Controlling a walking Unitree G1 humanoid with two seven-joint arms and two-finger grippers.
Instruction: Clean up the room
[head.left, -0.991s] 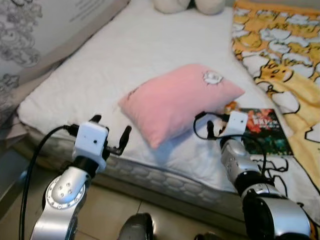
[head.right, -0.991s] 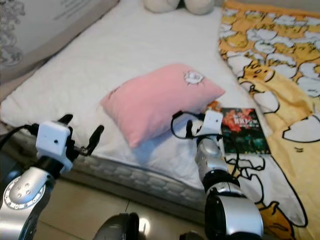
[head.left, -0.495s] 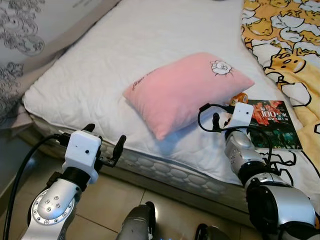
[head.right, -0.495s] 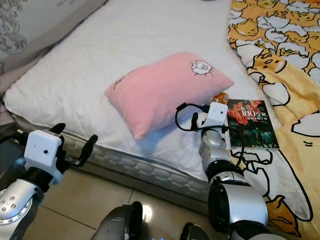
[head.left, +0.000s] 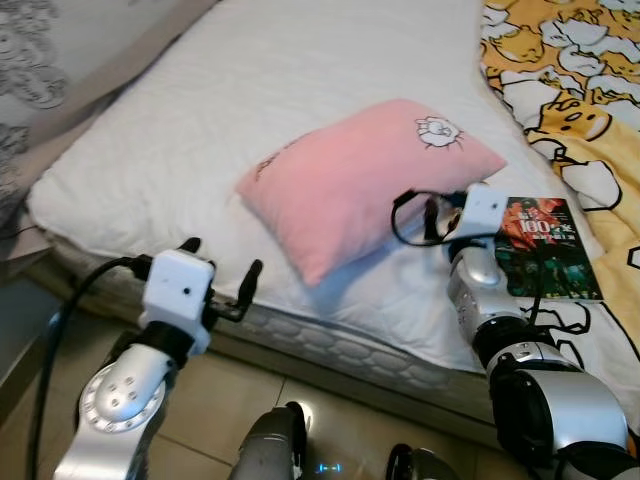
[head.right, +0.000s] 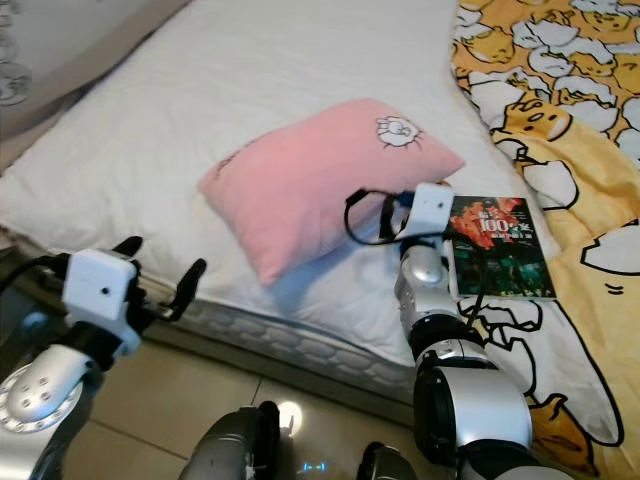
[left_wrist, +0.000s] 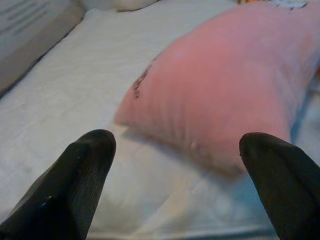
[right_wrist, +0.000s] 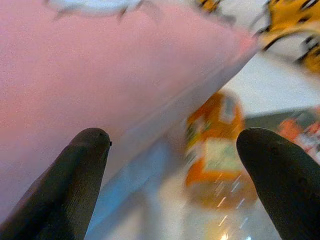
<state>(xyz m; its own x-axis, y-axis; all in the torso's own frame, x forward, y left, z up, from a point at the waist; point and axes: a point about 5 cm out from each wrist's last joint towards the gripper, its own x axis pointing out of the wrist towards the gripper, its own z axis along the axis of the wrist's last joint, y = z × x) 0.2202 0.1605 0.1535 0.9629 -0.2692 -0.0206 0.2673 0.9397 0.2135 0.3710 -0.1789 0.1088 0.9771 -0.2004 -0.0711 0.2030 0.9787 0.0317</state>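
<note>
A: Where is the pink pillow (head.left: 365, 185), and what changed?

B: It lies on the white mattress (head.left: 250, 110), near the front edge, in the same spot as half a second ago. The camera has shifted a little. The right gripper (right_wrist: 170, 150) has crept closer to the pillow's right corner, fingers spread apart, holding nothing.

A: How many things?

B: One pillow, one dark book (head.left: 545, 245) just right of it, one blurred orange-labelled bottle (right_wrist: 215, 145) tucked beside the pillow's corner, one yellow cartoon blanket (head.left: 570, 90).

A: And the left gripper (left_wrist: 175, 165)?

B: Open and empty, off the mattress's front edge above the tiled floor (head.left: 220, 400). Bare mattress stretches left of the pillow.
</note>
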